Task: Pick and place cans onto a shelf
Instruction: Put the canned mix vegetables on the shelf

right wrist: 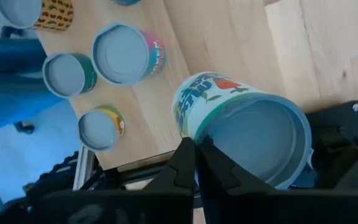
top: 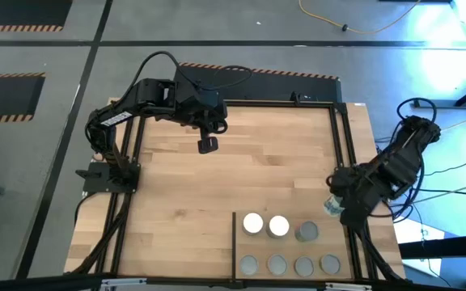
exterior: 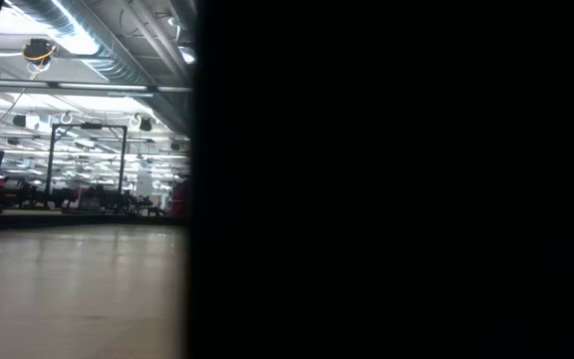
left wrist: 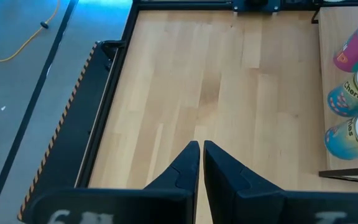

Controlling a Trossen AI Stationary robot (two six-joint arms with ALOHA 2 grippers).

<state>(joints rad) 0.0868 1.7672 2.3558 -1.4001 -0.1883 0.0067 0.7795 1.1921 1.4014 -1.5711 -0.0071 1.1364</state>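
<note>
With seven cans standing on the shelf, I judge the eighth can, held by its rim in my clenched right gripper, needs opened jaws next; left gripper waits shut.

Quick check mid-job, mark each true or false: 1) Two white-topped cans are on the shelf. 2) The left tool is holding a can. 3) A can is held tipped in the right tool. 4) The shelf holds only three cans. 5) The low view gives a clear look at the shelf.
1) True: two white-topped cans stand side by side on the shelf.
2) False: the left tool is shut on nothing, above bare table.
3) True: the tipped can is held by its rim in the shut right tool, by the table's right edge.
4) False: seven cans stand there, three in one row and four in the other.
5) False: something dark blocks most of that view.
</note>
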